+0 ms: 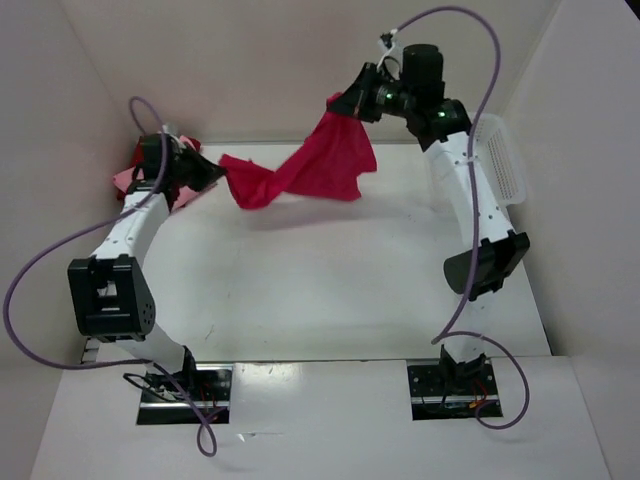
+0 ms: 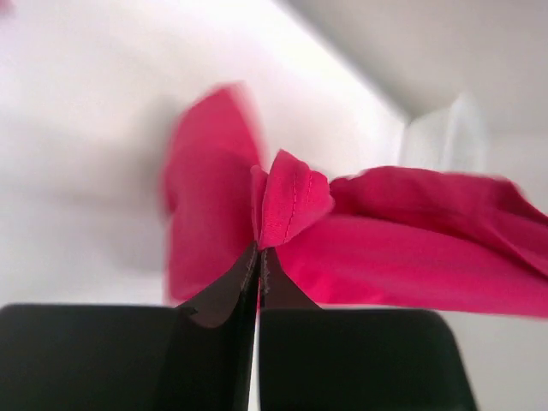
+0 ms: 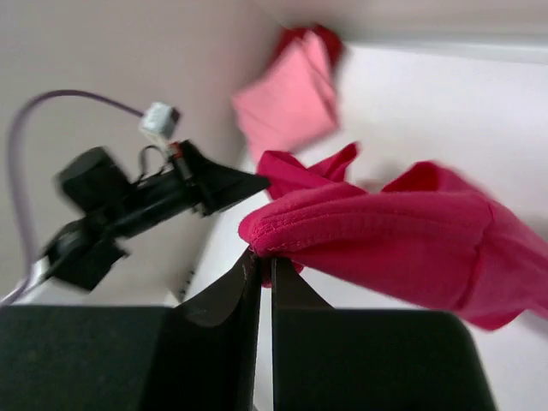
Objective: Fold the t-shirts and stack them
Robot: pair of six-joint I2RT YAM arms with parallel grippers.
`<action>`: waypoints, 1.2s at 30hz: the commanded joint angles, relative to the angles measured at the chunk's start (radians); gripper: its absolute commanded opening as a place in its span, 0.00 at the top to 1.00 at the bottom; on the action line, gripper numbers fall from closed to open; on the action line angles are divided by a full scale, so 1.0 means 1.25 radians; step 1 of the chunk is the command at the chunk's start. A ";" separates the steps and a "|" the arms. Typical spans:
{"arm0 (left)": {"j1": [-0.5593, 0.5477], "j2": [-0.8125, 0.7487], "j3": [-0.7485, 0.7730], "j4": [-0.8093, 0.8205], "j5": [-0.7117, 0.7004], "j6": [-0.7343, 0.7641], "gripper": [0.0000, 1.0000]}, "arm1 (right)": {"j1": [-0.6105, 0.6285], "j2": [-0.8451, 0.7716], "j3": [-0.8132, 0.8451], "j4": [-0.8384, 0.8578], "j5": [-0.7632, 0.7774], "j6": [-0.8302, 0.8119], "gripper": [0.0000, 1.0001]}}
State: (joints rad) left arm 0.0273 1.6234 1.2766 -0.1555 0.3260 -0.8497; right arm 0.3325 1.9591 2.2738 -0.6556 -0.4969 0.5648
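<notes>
At the far left edge of the white table (image 1: 330, 290) lies a folded light pink cloth t-shirt (image 3: 291, 98). A dark red cloth t-shirt (image 3: 301, 34) shows from under its far edge.

Just beside that pile, the left gripper (image 1: 205, 178) points rightward. Its black fingers (image 2: 244, 282) are pressed together, with only a sliver of light between them. They pinch a small stitched fold of the bright crimson-pink cloth t-shirt (image 1: 320, 165); in the left wrist view the hem seam shows just above the fingertips.

This shirt is strung between the two arms over the far half of the table. From the left gripper it runs as a narrow, twisted, rumpled band that droops a little. It then climbs to the right and widens into a loose sheet hanging in creases, with an uneven lower edge. It looks to be held clear of the table, though the top view does not settle this for the lowest fold. Both wrist views show it blurred.

The right gripper (image 1: 345, 103) is higher than the left one, near the back wall. Its fingers (image 3: 240, 287) are likewise closed to a thin slit and clamp a thick ribbed edge of the same shirt. From there the cloth bulges out to the right.

Further right, behind the right arm, a white plastic mesh basket (image 1: 500, 165) stands at the table's far right side.
</notes>
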 commanded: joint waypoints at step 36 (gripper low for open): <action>-0.238 0.089 0.092 0.009 -0.237 0.136 0.42 | -0.211 -0.365 -1.006 0.155 0.136 -0.031 0.98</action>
State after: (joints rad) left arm -0.2001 1.6226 1.2385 -0.1093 0.1772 -0.7792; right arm 0.0475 1.5337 0.9504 -0.5087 -0.3428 0.5198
